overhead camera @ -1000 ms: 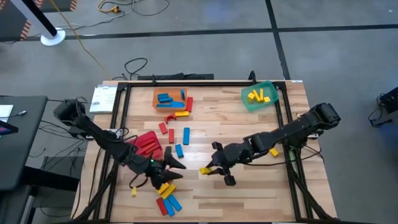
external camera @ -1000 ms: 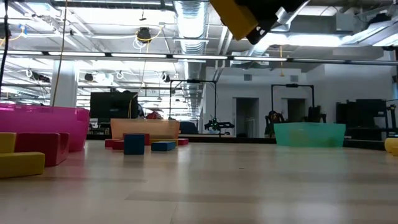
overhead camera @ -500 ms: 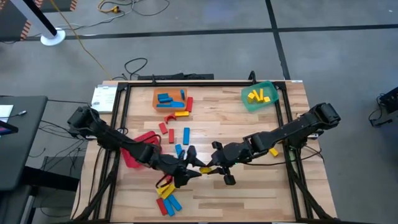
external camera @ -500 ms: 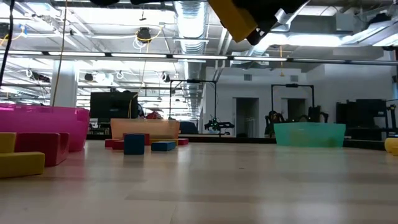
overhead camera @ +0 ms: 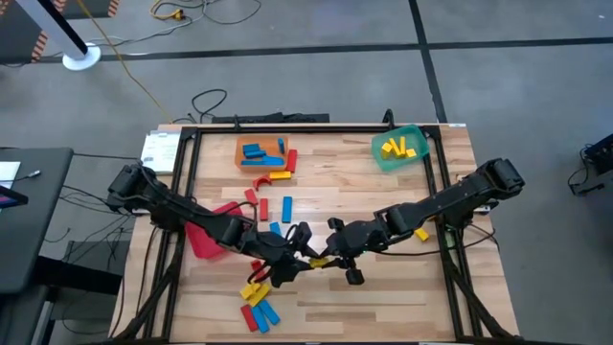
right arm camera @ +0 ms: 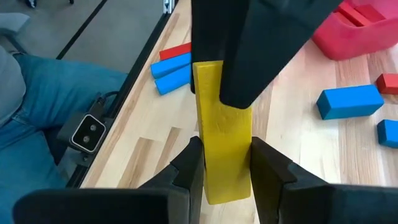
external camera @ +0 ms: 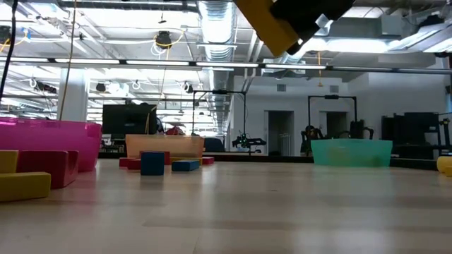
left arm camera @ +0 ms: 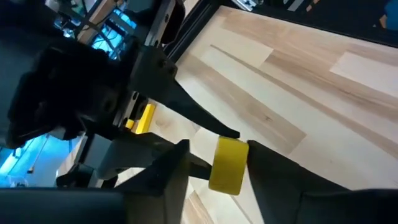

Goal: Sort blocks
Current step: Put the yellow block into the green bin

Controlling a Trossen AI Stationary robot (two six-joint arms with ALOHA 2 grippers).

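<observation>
From above, my right gripper [overhead camera: 321,259] hangs over the middle of the bench, nearer its front edge, pinching a yellow block [overhead camera: 316,261]. My left gripper [overhead camera: 299,251] meets it there, fingers set on either side of the same block's other end. The orange bin [overhead camera: 263,142] near the back edge holds blue blocks, with a red and a yellow bar lying at its front rim. The green bin [overhead camera: 399,153] at the back right corner holds yellow blocks. The red bin [overhead camera: 203,241] lies near the left edge, partly under my left arm. Loose blocks [overhead camera: 275,217] in red and blue lie between the orange bin and my grippers, and a small pile [overhead camera: 256,305] of red, yellow and blue sits by the front edge.

From bench height, the yellow block [external camera: 270,27] hangs high above the wood, dark fingers on its upper right. A pink-looking bin [external camera: 53,141] stands far left with red and yellow blocks before it; the orange bin [external camera: 165,145] and green bin [external camera: 351,151] stand farther back.

Through my left wrist, the block's end [left arm camera: 227,165] sits between my two fingers [left arm camera: 165,180]; whether they press it I cannot tell. My right gripper grips it from beyond.

Through my right wrist, my fingers [right arm camera: 190,168] clamp the block [right arm camera: 221,146] on both sides, and my left gripper's dark finger [right arm camera: 261,50] covers its far end. Blue blocks [right arm camera: 349,101] and the red bin [right arm camera: 360,28] lie below
</observation>
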